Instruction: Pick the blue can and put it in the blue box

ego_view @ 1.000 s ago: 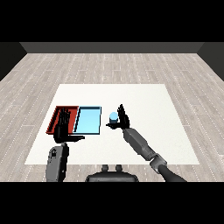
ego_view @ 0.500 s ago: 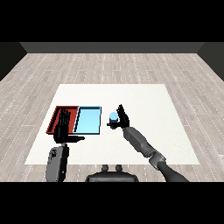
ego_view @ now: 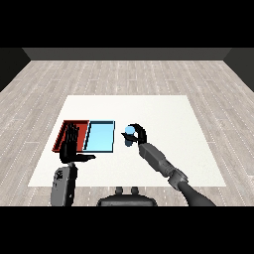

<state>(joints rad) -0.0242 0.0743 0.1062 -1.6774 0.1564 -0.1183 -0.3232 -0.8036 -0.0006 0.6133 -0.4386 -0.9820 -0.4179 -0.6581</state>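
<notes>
right hand [ego_view: 139, 134] curled round blue can [ego_view: 129, 135]

Bare test room: white table [ego_view: 149, 106], plank floor [ego_view: 124, 74]

You see white table [ego_view: 163, 111] on grey plank floor [ego_view: 124, 74]. Red tray [ego_view: 63, 133] and light blue tray [ego_view: 99, 136] lie side by side, touching, on table's left part.

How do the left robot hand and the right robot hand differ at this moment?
The right robot hand has its fingers curled round the blue can; the left robot hand holds nothing, its fingers straight. The right one is just right of the light blue tray, while the left one is in front of the red tray. Both are black.
</notes>
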